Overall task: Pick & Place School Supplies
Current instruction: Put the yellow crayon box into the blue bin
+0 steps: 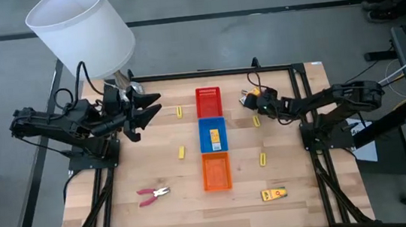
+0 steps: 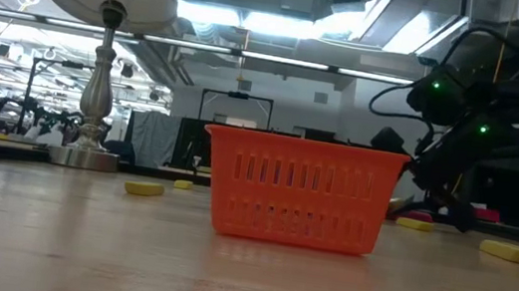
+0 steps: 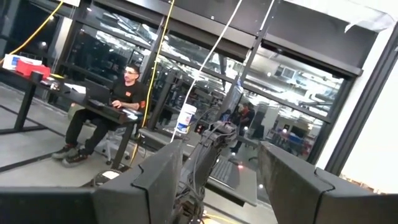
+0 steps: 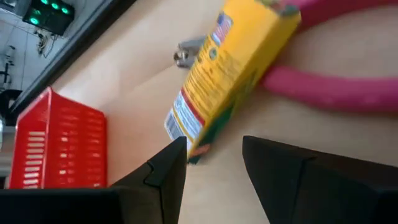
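Nearest the front edge of the table [image 1: 108,214] lie one yellow packet [image 1: 274,194] toward the right corner and one pair of red-handled pliers [image 1: 153,195] toward the left, each with bare wood all round it.

Behind them three trays stand end to end down the middle: orange tray [image 1: 217,172], blue tray [image 1: 213,135] (a second yellow packet [image 1: 214,136] lies inside it) and red tray [image 1: 208,101].

Four short yellow sticks lie loose, two on either side of the row: stick [image 1: 181,153] and stick [image 1: 179,112] on the left, stick [image 1: 263,158] and stick [image 1: 257,121] on the right, all apart from the trays.

At the far right, the right gripper [image 1: 251,100] is low over a third packet [image 4: 227,68] resting across the pink handles of a second pair of pliers [image 4: 329,87]; its fingers are spread and grasp nothing.

The left gripper [image 1: 144,108] hangs raised near the far-left corner beside the lamp [image 1: 82,32], fingers parted and empty.

Broad clear wood lies on both sides of the tray row.
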